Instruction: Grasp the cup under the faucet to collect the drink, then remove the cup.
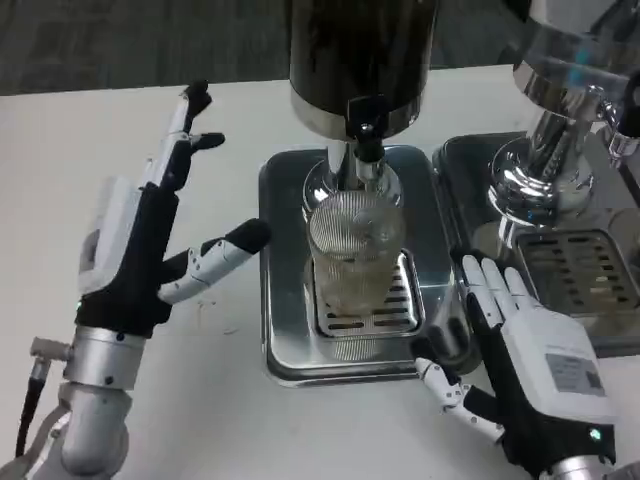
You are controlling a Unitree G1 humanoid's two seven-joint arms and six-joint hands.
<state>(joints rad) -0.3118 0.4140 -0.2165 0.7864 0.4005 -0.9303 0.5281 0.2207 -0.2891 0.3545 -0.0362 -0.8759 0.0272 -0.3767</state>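
A clear ribbed cup [356, 250] stands upright on the slotted grate of a steel drip tray [285, 250], right under the black faucet [366, 128] of a dark drink dispenser [362, 55]. Pale liquid seems to sit in its lower part. My left hand [160, 235] hovers to the left of the tray, fingers spread, thumb pointing toward the cup, holding nothing. Down at the tray's front right corner is my right hand [515, 350], white back up, fingers straight and apart, also holding nothing. Neither hand touches the cup.
A second chrome dispenser [560, 110] with its own drip tray [575, 270] stands at the right, close behind my right hand. White table surface [90, 140] spreads out to the left and in front of the trays.
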